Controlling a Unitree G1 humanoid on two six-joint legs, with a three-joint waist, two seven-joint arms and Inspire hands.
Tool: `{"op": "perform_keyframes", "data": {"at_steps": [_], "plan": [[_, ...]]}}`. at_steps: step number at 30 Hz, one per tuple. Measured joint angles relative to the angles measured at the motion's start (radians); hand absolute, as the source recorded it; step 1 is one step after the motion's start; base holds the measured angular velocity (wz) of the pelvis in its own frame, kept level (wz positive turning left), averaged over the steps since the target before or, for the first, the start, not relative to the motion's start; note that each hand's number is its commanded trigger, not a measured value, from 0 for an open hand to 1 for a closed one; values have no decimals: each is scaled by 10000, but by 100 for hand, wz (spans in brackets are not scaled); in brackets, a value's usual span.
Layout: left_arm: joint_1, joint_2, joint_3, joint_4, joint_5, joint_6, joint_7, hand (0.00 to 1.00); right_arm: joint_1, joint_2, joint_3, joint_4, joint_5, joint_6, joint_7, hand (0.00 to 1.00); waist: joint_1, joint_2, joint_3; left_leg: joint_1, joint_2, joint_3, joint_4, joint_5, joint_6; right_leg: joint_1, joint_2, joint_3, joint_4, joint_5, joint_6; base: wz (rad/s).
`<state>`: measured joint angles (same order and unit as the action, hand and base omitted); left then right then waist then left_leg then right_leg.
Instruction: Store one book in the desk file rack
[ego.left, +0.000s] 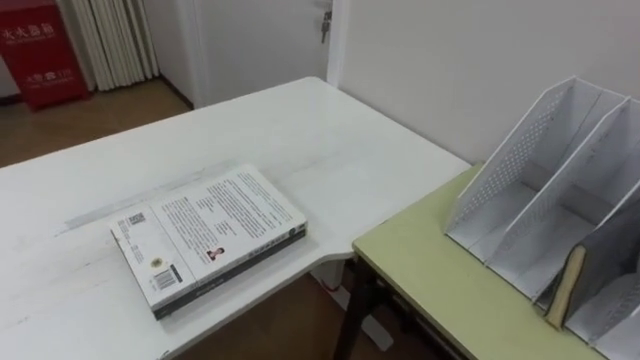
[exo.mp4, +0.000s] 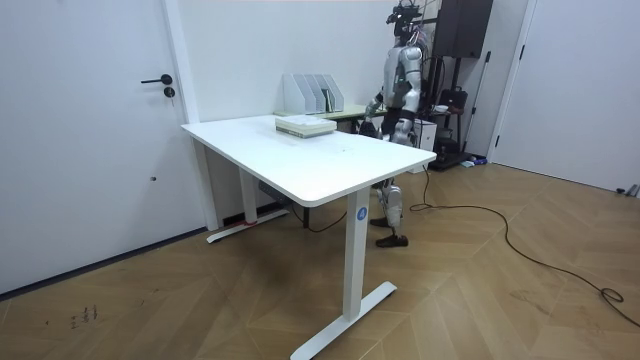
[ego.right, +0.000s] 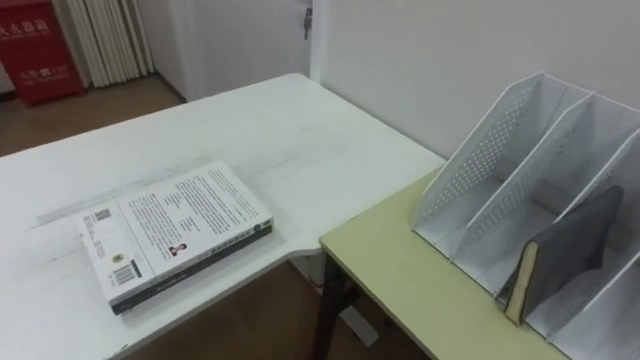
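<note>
Two books (ego.left: 210, 235) lie stacked flat near the white table's (ego.left: 300, 130) front edge, the top one white with print and a barcode. To their right, on a green desk (ego.left: 440, 280), stands a white perforated file rack (ego.left: 560, 190) with several slanted slots. A dark book with tan page edges (ego.left: 565, 285) leans in one of the nearer slots. In the room view I stand behind the white table, beside the books (exo.mp4: 305, 125) and the rack (exo.mp4: 310, 95). One of my hands (exo.mp4: 374, 107) hangs low in front of my body, too small to read.
The white table and the green desk meet edge to edge. A red cabinet (ego.left: 40, 50) and curtains stand far left, a white door (ego.left: 265, 40) beyond the table. Dark equipment (exo.mp4: 455, 60) stands behind me in the room view.
</note>
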<state>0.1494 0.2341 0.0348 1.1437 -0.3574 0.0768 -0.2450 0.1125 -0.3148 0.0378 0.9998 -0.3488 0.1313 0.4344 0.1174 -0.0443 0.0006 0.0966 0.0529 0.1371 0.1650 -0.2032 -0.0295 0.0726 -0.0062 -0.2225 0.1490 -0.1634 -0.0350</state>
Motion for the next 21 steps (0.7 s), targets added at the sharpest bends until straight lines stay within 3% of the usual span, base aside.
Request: {"op": "perform_keyframes", "data": {"at_steps": [7, 13, 21], "plan": [[125, -583, 464, 188, 120, -60, 29, 0, 218, 881, -218, 2496, -549, 145, -2258, 0, -204, 512, 16, 42, -91, -2, -5, 3, 4, 57, -94, 14, 51, -120, 81, 3], [372, -644, 814, 179, 233, -35, 36, 0, 301, 1498, -456, 3286, -261, 339, -3220, 0, -586, 491, 29, 147, -114, -78, -41, 3, 4, 36, -89, 21, 191, -183, 82, -3], [408, -649, 890, 150, 292, 73, 182, 0, 355, 1718, -527, 3621, 499, 716, -3587, 0, -643, 480, 43, 318, -144, -43, -53, 1, 4, 143, -117, 216, 203, -252, 97, -2]]}}
